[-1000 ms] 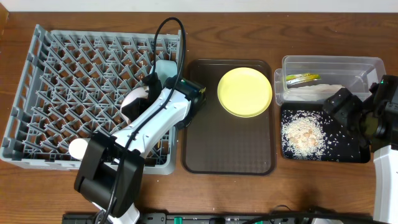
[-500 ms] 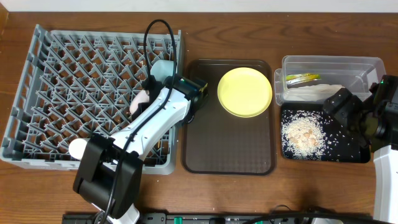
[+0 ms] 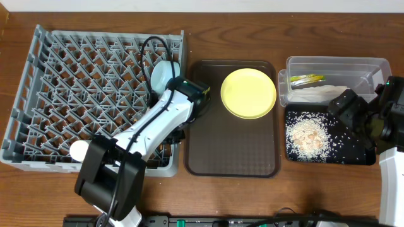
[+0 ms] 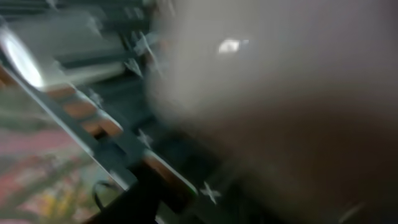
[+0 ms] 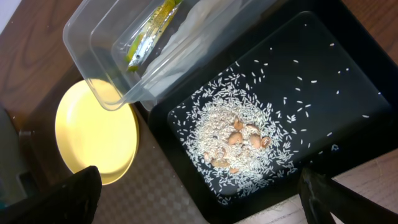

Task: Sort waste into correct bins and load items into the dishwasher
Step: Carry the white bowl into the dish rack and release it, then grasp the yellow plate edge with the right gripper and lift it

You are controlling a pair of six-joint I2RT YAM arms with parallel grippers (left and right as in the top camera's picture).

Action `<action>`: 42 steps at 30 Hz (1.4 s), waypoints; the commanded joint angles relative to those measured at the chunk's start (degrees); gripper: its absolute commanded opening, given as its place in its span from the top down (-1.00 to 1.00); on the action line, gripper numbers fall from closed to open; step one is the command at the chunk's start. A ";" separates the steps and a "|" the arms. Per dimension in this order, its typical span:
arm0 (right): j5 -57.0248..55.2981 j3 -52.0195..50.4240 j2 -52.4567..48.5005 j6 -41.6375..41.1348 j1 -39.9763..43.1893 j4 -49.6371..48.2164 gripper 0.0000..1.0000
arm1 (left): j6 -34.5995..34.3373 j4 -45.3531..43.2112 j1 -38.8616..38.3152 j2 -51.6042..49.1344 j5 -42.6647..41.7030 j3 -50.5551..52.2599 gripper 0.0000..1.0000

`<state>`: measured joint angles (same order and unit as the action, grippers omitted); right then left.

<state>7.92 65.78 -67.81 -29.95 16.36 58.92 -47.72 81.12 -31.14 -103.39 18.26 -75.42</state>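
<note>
Overhead: yellow plate (image 3: pixel 248 93) lies flat on brown tray (image 3: pixel 230 151); judged rigid, light, likely slick; take it by the rim. Left end effector (image 3: pixel 159 94) at dish rack (image 3: pixel 63 94), about half open, whether opening or closing cannot be told; right end effector (image 5: pixel 199 180) wide, empty.

Left wrist view: blurred throughout. The grey lattice of the dish rack (image 4: pixel 124 155), a white cup and a colourful patterned surface read. A pale mass (image 4: pixel 280 74) fills the right half, identity unreadable.
Overhead: the left pincer is mostly concealed under the left arm (image 3: pixel 158 123). That arm partly covers the light blue bowl (image 3: pixel 161 74). The right arm (image 3: pixel 391 126) is cropped at the frame edge.
Right wrist view: the right pincer (image 5: pixel 199 182) is cropped by the bottom edge, only dark tips showing.
</note>
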 commanded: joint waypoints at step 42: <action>-0.59 0.15 0.31 -6.43 0.48 -9.73 -0.99 | 15.80 -14.29 16.68 33.92 1.09 -9.25 -0.52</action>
<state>7.49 65.78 -67.81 -34.52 16.36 50.30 -32.88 66.28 -16.38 -70.50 18.37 -83.68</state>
